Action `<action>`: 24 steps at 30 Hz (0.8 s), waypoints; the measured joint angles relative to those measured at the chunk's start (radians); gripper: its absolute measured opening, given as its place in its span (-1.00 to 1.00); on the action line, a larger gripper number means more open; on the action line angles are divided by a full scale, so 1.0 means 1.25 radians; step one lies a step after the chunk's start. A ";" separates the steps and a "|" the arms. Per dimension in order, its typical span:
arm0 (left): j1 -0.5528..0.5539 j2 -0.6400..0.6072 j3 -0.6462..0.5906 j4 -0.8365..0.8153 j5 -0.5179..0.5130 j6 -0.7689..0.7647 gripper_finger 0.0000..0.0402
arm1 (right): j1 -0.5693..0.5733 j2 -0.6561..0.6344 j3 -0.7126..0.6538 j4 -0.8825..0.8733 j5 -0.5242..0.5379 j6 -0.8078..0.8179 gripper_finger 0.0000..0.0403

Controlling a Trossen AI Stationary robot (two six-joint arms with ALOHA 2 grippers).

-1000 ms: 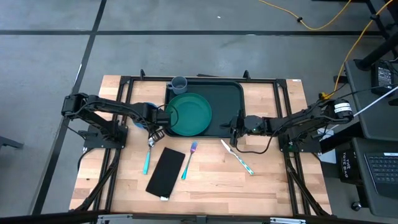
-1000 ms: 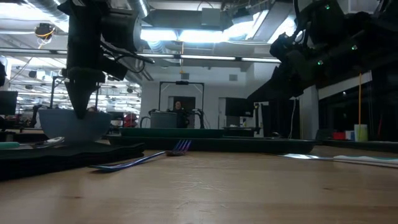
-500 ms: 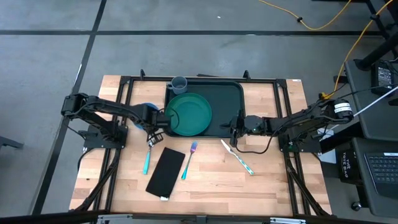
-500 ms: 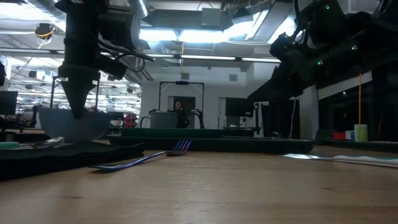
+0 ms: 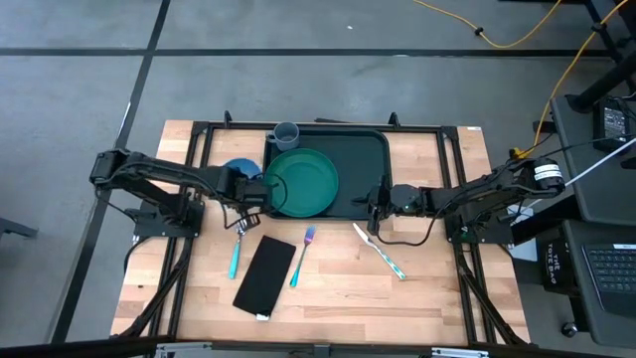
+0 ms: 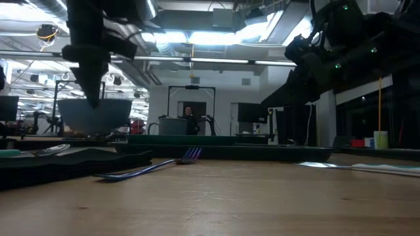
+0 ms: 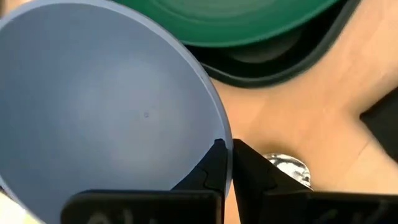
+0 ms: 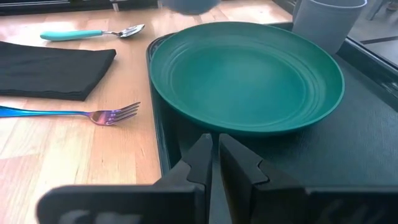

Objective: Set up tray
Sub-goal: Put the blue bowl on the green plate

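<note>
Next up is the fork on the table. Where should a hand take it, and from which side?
Take the fork at mid-handle, from straight above, fingers across its width. It lies flat on the wood, tines toward the tray, with bare wood between it and the black napkin and the knife.

Left wrist cam is mostly filled by a blue-grey bowl (image 7: 106,106), with the left gripper (image 7: 227,163) pinched shut on its rim. Past the bowl sits the green plate (image 7: 242,22) in the dark tray (image 7: 292,62). Beside the bowl, a shiny spoon bowl (image 7: 289,168) lies on the wooden table (image 7: 298,118).
</note>
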 joint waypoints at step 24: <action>0.054 0.003 0.001 0.242 0.020 0.223 -0.98 | 0.000 0.000 -0.001 0.037 0.000 0.003 -0.82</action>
